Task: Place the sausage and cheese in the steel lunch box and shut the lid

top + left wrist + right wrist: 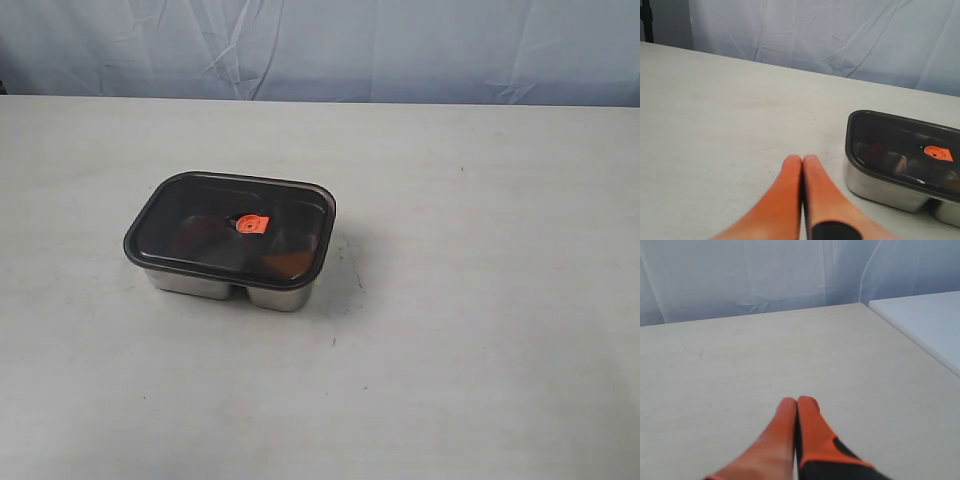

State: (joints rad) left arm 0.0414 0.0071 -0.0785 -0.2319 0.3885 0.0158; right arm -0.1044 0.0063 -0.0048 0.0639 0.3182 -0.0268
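Steel lunch box (215, 285): stood closed near the middle of the table (480, 300).
Lid (200, 212): seated on the box.
Left gripper (801, 159): fingers together, empty, over the table.
Right gripper (797, 401): fingers together, over the table.

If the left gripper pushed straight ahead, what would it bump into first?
Likely nothing: the left gripper faces bare table up to the curtain; the steel lunch box sits aside.

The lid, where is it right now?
In the exterior view the lid sits on top of the steel lunch box, covering it, a little left of centre on the table.
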